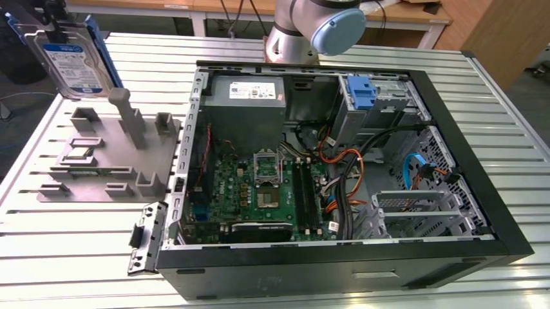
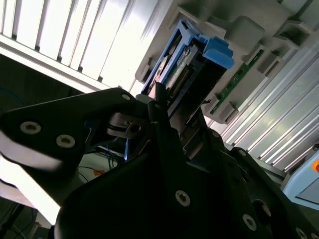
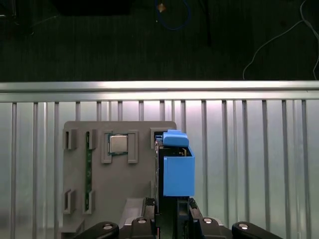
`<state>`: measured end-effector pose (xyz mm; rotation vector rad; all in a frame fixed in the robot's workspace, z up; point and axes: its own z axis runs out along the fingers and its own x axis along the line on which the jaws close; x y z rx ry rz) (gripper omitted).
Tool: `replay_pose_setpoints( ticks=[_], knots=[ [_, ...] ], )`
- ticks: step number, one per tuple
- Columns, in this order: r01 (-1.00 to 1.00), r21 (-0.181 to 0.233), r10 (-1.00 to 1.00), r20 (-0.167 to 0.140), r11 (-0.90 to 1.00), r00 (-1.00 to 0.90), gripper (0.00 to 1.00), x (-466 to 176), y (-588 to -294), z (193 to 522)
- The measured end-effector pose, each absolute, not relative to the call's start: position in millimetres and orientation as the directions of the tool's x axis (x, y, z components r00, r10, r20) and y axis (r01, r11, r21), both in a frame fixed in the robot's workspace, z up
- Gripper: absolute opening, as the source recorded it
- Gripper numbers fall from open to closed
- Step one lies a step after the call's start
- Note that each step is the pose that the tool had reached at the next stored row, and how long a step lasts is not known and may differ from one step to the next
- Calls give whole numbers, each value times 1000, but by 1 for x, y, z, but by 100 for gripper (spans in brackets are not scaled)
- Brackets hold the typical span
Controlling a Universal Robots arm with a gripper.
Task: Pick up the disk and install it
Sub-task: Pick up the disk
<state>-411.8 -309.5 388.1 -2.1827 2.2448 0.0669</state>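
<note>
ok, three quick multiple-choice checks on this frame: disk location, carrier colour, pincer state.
1. Where is the disk relative to the case?
A) in its drive bay
B) outside it, raised near the grey fixture
C) flat on its motherboard

2. Carrier colour?
A) blue
B) red
C) yellow

3. Pincer state?
A) open, clear of the disk
B) shut on a cable
C) shut on the disk

Key:
1 B, the exterior view shows it in the air, on that view's left of the case.
2 A, it is blue in both wrist views.
3 C, it clamps the disk in the second wrist view.
</note>
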Motion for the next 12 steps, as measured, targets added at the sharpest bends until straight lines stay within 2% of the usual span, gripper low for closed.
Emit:
replay_pose_setpoints(
  ticks=[12],
  knots=[
    [-999, 24, -999, -37, 28, -28, 35, -412, -309, 397]
  ],
)
